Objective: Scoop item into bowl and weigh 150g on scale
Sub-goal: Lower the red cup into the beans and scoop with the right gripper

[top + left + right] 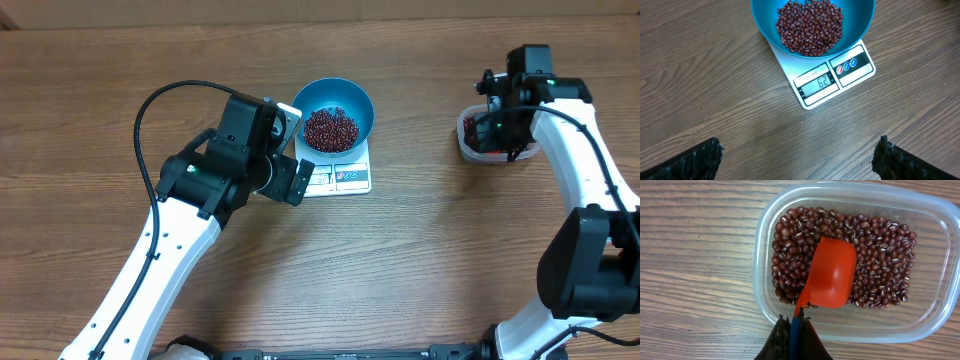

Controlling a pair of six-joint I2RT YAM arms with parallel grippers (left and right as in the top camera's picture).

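Many small glossy red-brown beans (810, 27) heap in the blue bowl (762, 20) on the white scale (817, 82); more fill a clear tub (765, 255). The left gripper (799, 150) gapes wide, and the right gripper (792, 325) pinches the handle of an orange scoop (832, 272).

The left arm (160, 260) slants from the near left edge up toward the middle, its white link ending in a black wrist; the left gripper (293, 148) faces right and downward, jaws spread as wide as they go, with only the two dark fingertips (700, 160) showing at the bottom corners of the left wrist view; the right arm (580, 150) climbs from the near right, folds at the elbow and runs to the far side; the right gripper (792, 335) points down, fingers clamped tight on the handle of an orange scoop (830, 275).
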